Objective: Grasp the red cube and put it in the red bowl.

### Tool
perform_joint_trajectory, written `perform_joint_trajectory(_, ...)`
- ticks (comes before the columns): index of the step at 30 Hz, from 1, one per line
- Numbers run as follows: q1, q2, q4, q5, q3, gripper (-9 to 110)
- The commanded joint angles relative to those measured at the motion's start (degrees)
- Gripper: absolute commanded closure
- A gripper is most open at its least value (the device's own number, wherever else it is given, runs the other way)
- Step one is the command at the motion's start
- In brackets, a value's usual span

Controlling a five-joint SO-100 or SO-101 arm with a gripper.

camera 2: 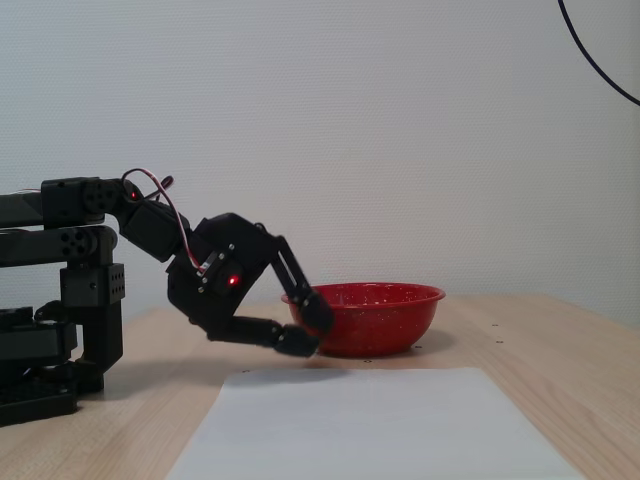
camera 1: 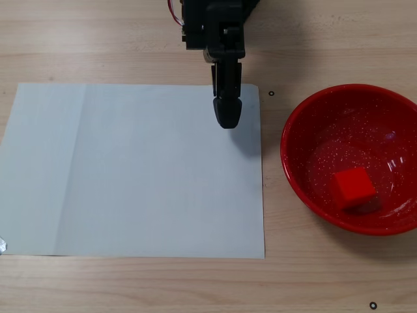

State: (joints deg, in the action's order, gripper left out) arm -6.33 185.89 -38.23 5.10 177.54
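The red cube (camera 1: 352,187) lies inside the red bowl (camera 1: 306,120), below its centre in the fixed view from above. In the fixed view from the side, the bowl (camera 2: 366,322) hides the cube behind its wall. My black gripper (camera 1: 227,119) hangs over the far right corner of a white paper sheet, left of the bowl and well apart from it. From the side the gripper (camera 2: 308,334) sits low, just above the table, in front of the bowl's left edge. Its fingers meet at the tips with nothing between them.
A white paper sheet (camera 1: 130,169) covers most of the wooden table left of the bowl and shows near the front in the side view (camera 2: 370,425). The arm's base (camera 2: 60,345) stands at the left. Small black marks (camera 1: 271,93) dot the table.
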Motion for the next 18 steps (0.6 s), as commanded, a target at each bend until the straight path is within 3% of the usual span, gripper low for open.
perform_joint_trajectory(1, -0.1, 1.8, -1.6, 1.1, 0.3, 101)
perform_joint_trajectory(18, 0.2, 1.8, -12.7, 5.1, 0.3, 101)
